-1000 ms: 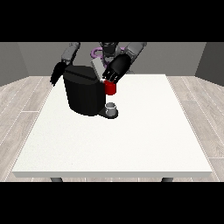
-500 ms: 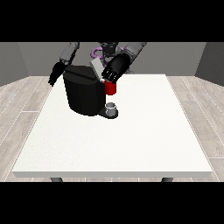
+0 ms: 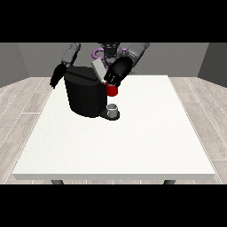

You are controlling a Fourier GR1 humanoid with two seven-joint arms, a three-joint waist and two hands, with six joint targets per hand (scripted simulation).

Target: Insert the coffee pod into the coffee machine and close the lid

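Coffee pod: I can't plainly place it. Nearest me, a grey thing [image 3: 113,109] stands on the coffee machine [image 3: 85,95] base, at the machine's 4 o'clock. Above it, a red thing at the machine [image 3: 112,90]. The hand at the view's right [image 3: 117,73] sits over it by the raised lid [image 3: 99,70]; finger state, cannot tell. Farther, at 10 o'clock, the hand at the view's left [image 3: 56,76] hangs straight-fingered, holding nothing. I judge the lid not yet closed.

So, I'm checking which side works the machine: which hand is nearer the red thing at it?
The left: the hand at the view's right hangs just above the red thing. The hand at the view's left is beyond the coffee machine.
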